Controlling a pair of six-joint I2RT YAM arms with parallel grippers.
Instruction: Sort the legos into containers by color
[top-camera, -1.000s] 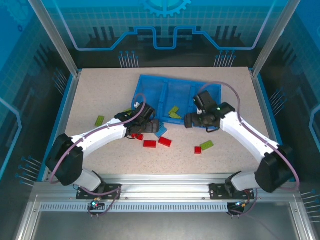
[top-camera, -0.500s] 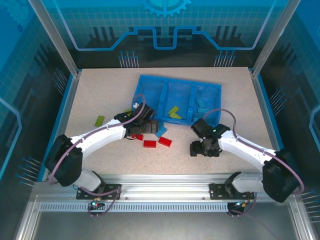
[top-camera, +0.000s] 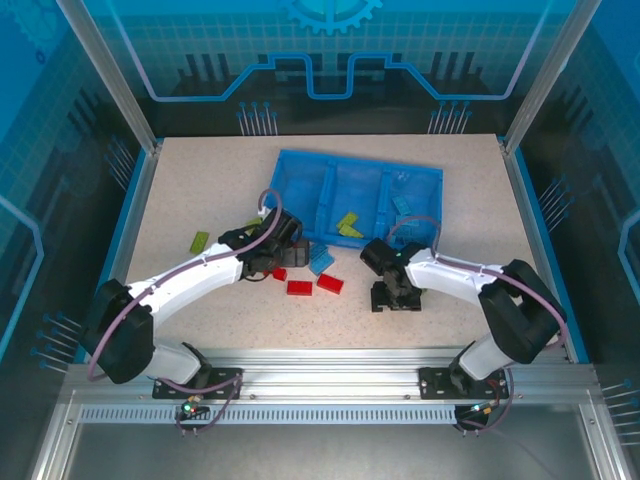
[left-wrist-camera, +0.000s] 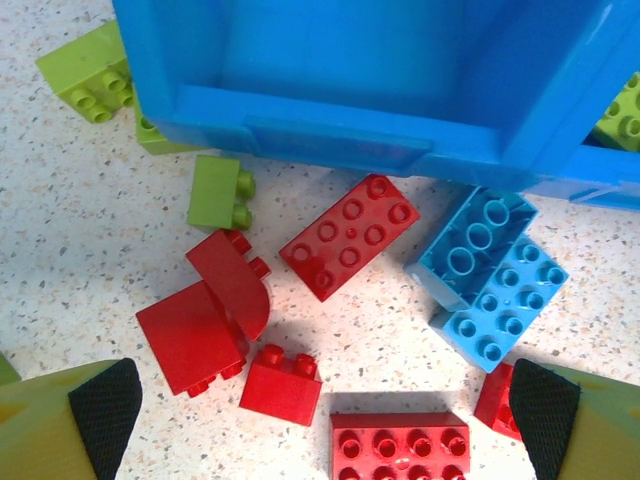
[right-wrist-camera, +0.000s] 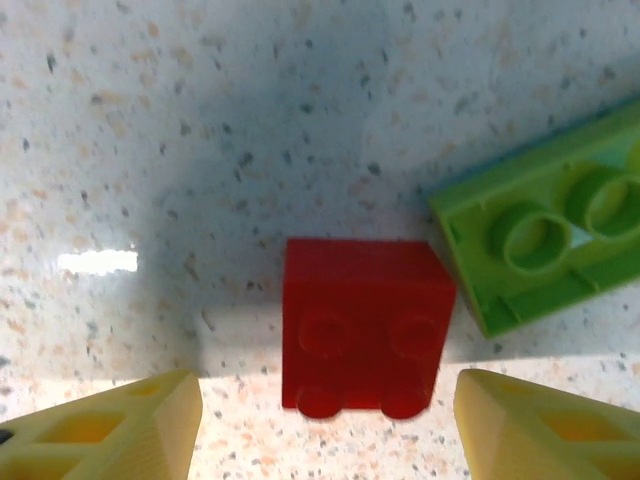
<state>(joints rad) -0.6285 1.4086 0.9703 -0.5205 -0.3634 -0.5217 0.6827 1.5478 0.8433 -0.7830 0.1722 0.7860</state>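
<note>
My right gripper is down on the table in front of the blue tray. It stands open astride a small red lego, with a gap on each side. A yellow-green lego lies upside down just right of that red one. My left gripper hangs wide open over a cluster at the tray's front left corner: red legos, a small red one, blue legos and a green one. Nothing is held.
The tray's middle compartment holds yellow-green bricks and its right one holds blue bricks. A lone green brick lies on the table at the left. Two red bricks lie between the arms. The tray wall stands close ahead of the left gripper.
The right arm swung from above the tray down to the table in front of it, and its jaws narrowed around the small red lego. The left arm shifted slightly left.
</note>
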